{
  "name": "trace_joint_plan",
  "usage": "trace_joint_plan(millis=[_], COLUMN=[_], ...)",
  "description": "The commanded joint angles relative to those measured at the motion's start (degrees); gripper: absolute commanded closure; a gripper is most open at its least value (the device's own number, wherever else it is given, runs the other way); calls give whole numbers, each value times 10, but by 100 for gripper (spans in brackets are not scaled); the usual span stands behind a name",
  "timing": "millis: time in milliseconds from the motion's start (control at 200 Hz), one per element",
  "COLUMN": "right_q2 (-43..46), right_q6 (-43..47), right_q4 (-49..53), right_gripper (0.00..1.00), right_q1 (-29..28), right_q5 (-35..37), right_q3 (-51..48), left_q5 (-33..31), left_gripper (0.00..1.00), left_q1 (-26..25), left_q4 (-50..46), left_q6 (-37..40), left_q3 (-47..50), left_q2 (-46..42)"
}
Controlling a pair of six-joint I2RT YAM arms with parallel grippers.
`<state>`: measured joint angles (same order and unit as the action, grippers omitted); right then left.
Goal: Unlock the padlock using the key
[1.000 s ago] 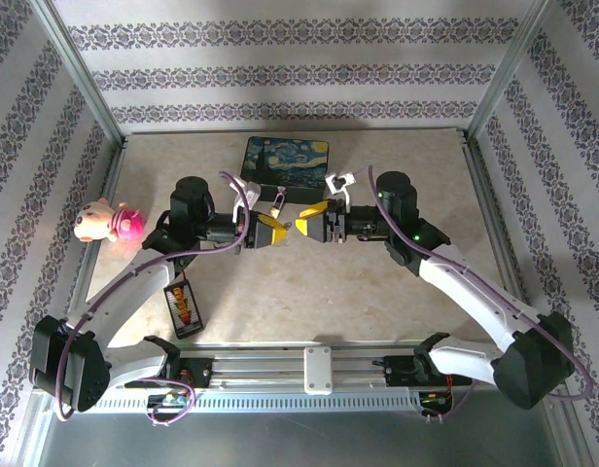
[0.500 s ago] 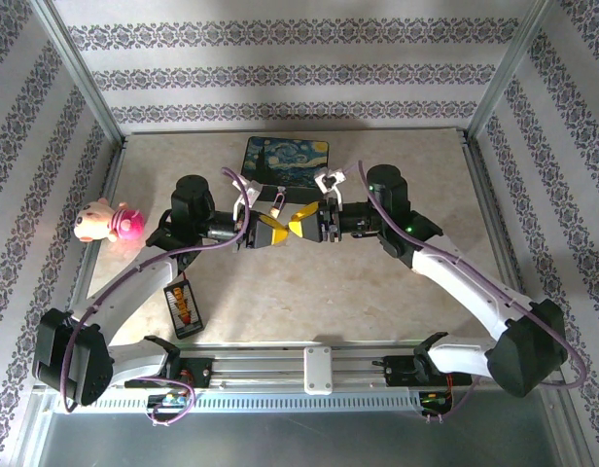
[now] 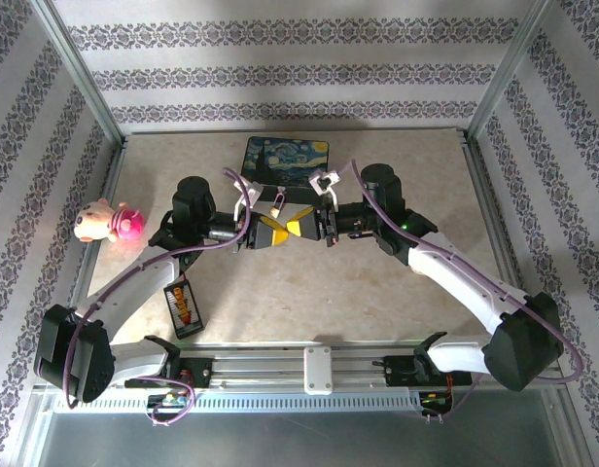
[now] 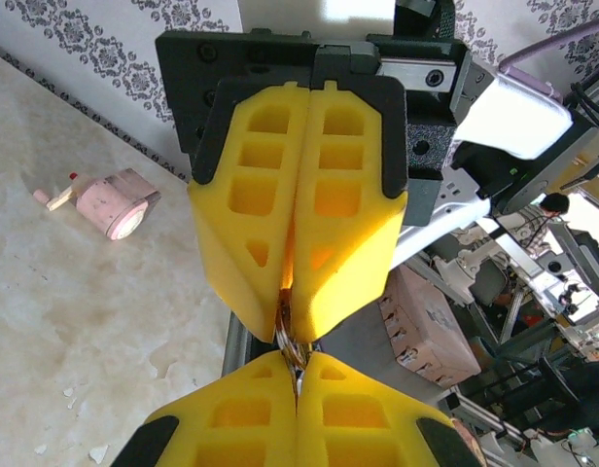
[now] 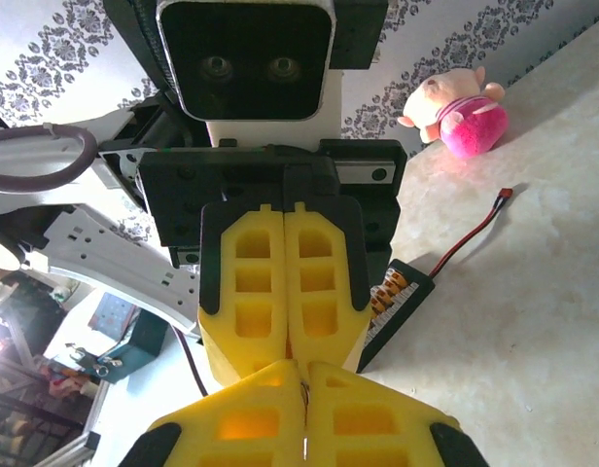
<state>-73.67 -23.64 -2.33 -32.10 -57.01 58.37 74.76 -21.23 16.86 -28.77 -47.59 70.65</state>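
The left gripper (image 3: 278,233) and the right gripper (image 3: 298,228) meet tip against tip above the middle of the beige marble-patterned table (image 3: 358,292), just in front of the flat dark box painted with a starry night sky (image 3: 285,161). Both have their yellow foam fingers pressed fully together, with no gap between them.

In the left wrist view a thin silvery metal ring (image 4: 290,339) sits exactly where the two pairs of tips touch. It comes out of the seam of the right gripper's fingers and goes down into the seam of the left one. I cannot tell which gripper really holds it, nor if it belongs to the padlock or to the key. The brass body of the padlock can be seen just beyond the tips, in front of the box.

A pink and cream plush toy (image 3: 107,222) lies at the left edge of the table. A black battery pack with an orange label (image 3: 183,307) lies near the left arm.
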Motion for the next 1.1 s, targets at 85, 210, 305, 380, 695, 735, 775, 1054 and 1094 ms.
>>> trace_joint_plan(millis=[85,210,305,380,695,735,775,1054,1094], right_q2=[31,52,62,64,40,36,32,21,21], right_q6=[-18,-41,-65,-82,-120,-123,-125,-128,-128], right_q4=[-31,-50,-68,-79,-118,-120,-122,-123,-124], right_gripper=[100,100,100,100,100,100,100,100,100], right_q1=[16,17,16,14,-2,-4,-7,-16,-17], right_q5=[48,86,111,129,120,117,114,111,113], right_q3=[-16,-33,-45,-52,-45,-42,-38,-31,-31], left_q5=[-5,-47,-103,-117,-101,-101,-101,-78,-75], left_gripper=[74,69,69,69,60,59,58,66,67], left_q1=[35,52,52,50,30,30,29,28,28], left_q4=[91,122,66,77,116,124,132,228,226], left_q6=[-64,-81,-46,-42,-21,-24,-26,-84,-83], left_q3=[30,50,46,49,43,44,45,56,58], left_q2=[-16,-35,-49,-59,-47,-41,-35,-10,-10])
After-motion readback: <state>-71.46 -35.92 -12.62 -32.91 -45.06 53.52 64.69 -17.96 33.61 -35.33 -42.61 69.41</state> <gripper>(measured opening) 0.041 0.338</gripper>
